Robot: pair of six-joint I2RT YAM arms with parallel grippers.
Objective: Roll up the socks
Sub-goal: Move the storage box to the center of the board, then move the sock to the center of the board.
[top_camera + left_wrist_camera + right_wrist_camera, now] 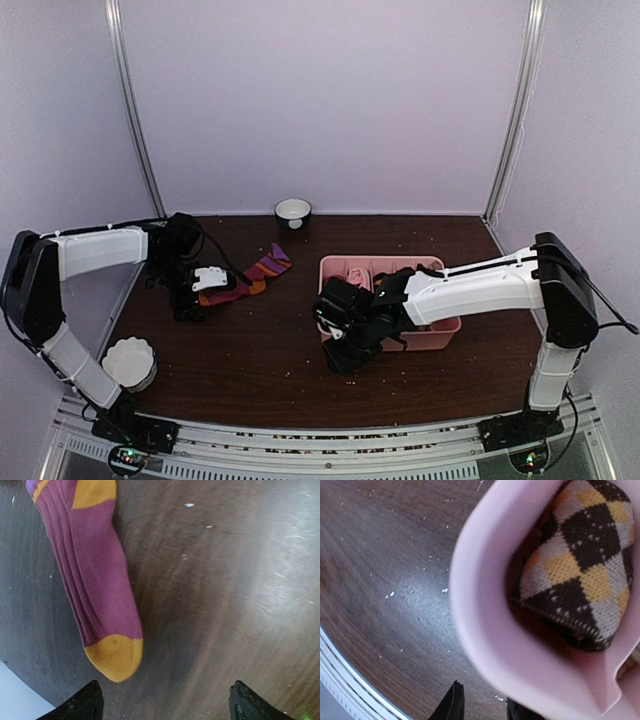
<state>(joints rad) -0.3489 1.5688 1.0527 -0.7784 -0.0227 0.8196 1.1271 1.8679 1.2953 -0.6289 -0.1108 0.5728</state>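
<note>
Maroon ribbed fabric sock (pixel 97 590) with orange toe lay flat, left of the pink plastic tray (pixel 485 645), your left gripper (pixel 162 702) spread above its toe. Rolling hadn't begun; pinch that toe next. Your right gripper (pixel 482 707) sat at the tray's corner, jaws near together; any grip was unclear.

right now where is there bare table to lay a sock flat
Widest bare wood: front middle, between the white fluted bowl and the right gripper. Also back right, behind the pink tray. Crowded around the left gripper and red sock.
</note>
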